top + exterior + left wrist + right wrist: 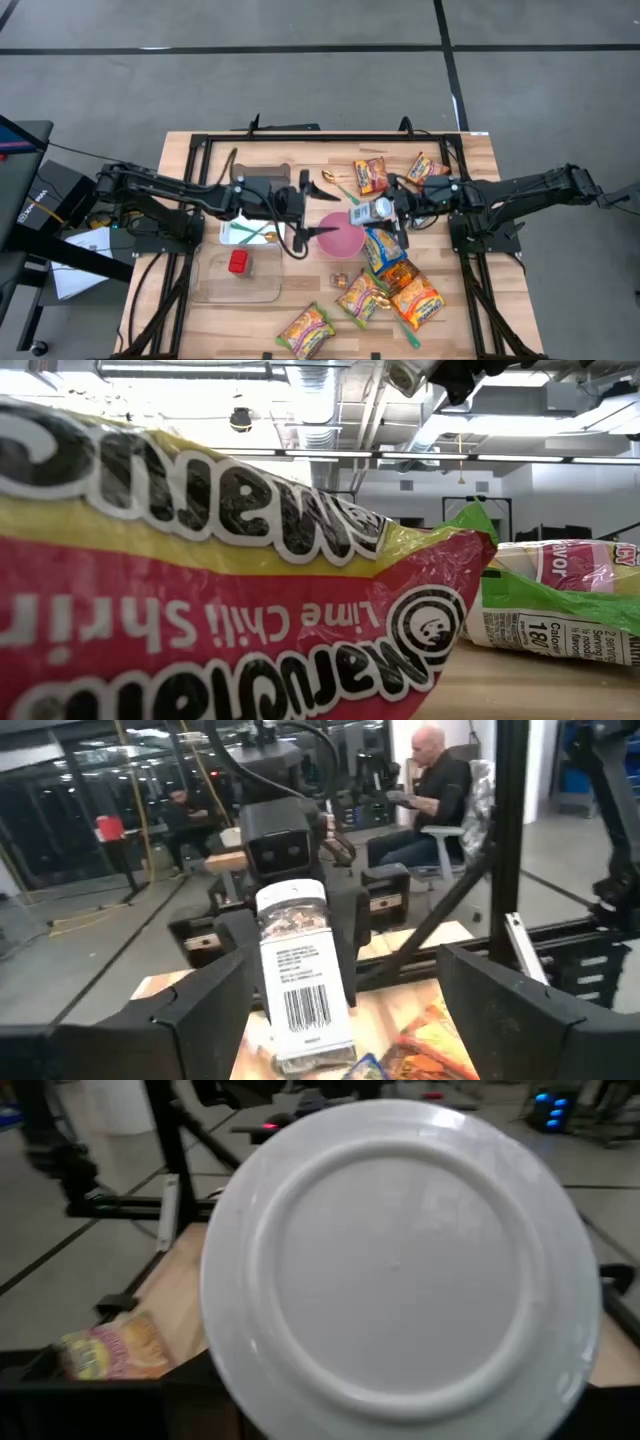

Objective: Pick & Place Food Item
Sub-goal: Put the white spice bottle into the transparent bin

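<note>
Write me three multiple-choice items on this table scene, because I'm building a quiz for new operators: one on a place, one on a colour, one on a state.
1. Where does the small red item lie?
A. on the floor
B. in the clear container
C. on a chair

2. What colour is the bowl in the middle of the table?
A. blue
B. black
C. pink

3. What is the state of the right gripper?
A. shut on the spice jar
B. open and empty
C. shut on a fork

Answers:
1. B, since the high view shows it inside the see-through container near the table's left front.
2. C, since the high view shows it is plainly pink.
3. A, since the left wrist view shows the jar clamped between its fingers above the table.
</note>
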{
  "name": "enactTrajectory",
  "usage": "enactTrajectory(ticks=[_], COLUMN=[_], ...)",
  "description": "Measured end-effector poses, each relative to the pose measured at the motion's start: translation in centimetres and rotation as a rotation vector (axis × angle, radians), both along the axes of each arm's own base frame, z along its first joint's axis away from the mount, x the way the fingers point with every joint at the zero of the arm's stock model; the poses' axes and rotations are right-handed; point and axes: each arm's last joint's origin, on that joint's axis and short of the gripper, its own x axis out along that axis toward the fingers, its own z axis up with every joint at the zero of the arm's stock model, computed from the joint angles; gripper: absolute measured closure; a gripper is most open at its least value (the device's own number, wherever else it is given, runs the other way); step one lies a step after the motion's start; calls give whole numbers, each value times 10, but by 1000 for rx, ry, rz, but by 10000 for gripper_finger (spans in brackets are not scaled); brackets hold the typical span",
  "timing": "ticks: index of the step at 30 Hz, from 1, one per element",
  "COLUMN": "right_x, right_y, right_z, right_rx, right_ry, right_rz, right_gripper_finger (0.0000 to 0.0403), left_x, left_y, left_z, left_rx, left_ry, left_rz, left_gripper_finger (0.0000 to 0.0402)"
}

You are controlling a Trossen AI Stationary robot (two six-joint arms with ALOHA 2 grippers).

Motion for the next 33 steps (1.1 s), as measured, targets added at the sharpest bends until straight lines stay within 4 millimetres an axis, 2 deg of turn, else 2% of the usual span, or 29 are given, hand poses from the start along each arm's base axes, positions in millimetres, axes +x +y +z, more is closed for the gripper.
enactTrajectory(ticks=[7,12,20,23,27,33], right_x=[14,27,47,52,55,56], right_y=[16,22,28,29,32,38], right_z=[-19,-34,-60,-60,-50,-42], right_rx=[-12,-20,-15,-16,-13,-31], right_ry=[88,140,203,207,185,164], right_rz=[61,78,75,75,82,109], right_gripper_finger=[210,210,209,209,209,209], left_x=[20,28,30,29,27,36], left_y=[-13,-14,-19,-25,-33,-37], left_z=[-26,-40,-44,-45,-48,-62], left_rx=[79,47,-12,-14,-9,-15], left_ry=[33,74,82,92,119,125], left_rz=[51,75,65,48,73,86], left_gripper_finger=[98,98,98,98,98,98])
